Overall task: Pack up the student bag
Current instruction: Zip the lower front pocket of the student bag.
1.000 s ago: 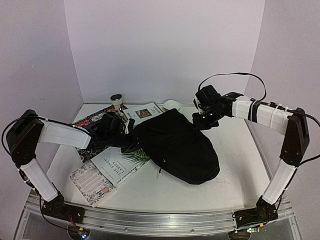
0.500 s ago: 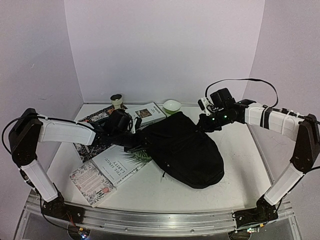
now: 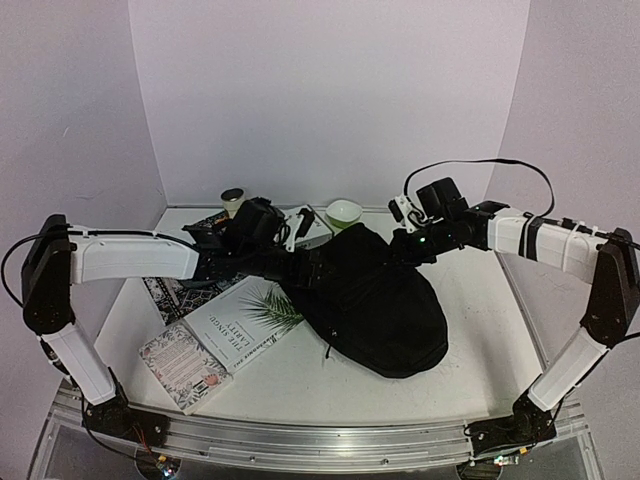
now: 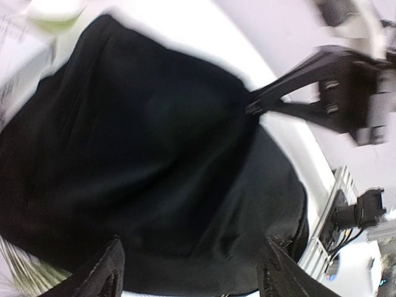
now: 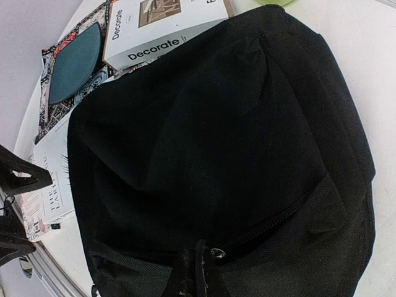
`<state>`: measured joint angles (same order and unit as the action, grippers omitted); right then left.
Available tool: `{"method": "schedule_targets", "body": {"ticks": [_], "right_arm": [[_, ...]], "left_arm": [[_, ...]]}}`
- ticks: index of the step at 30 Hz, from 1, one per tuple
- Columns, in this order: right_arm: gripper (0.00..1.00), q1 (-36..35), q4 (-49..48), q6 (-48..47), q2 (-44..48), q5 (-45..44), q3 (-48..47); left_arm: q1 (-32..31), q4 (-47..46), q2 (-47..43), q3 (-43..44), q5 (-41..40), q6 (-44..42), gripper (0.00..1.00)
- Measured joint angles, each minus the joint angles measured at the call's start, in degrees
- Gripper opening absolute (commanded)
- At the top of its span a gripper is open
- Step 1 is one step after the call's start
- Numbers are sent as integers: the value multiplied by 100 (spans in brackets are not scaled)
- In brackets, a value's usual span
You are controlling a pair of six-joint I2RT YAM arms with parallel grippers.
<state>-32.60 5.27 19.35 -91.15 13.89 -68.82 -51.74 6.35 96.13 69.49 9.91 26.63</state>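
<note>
The student bag [image 3: 365, 300] is lying slumped at mid-frame, its left edge touching a white book [image 3: 235, 322]. Your right gripper [image 3: 408, 243] is pinching a tab at the bag's upper right, fully closed. Pull hard and that thin hold could slip. Your left gripper [image 4: 192, 255] is hovering spread wide above the fabric and risking a snag. The white table [image 3: 480, 300] and lilac walls [image 3: 330, 90] are framing it all.

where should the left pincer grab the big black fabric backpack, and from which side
Probably a fabric fold on the left edge of the black fabric backpack, approached low from the left, where the open left pincer faces it. The bag lies limp and flat, and the right pincer holds its far side.
</note>
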Motion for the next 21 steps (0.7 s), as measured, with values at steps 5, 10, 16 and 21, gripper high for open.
{"method": "schedule_targets", "body": {"ticks": [5, 10, 16, 21], "right_arm": [[0, -34, -16, 0, 2, 48, 0], [0, -42, -16, -1, 2, 52, 0], [0, -55, -14, -2, 2, 50, -2], [0, -58, -12, -2, 2, 50, -2]], "left_arm": [[-20, -76, 110, 562, 121, -679, 79], [-50, -99, 542, 993, 325, -1153, 80], [-183, -14, 1322, 1392, 463, -1570, 77], [-233, 135, 1795, 1756, 559, -1825, 69]]}}
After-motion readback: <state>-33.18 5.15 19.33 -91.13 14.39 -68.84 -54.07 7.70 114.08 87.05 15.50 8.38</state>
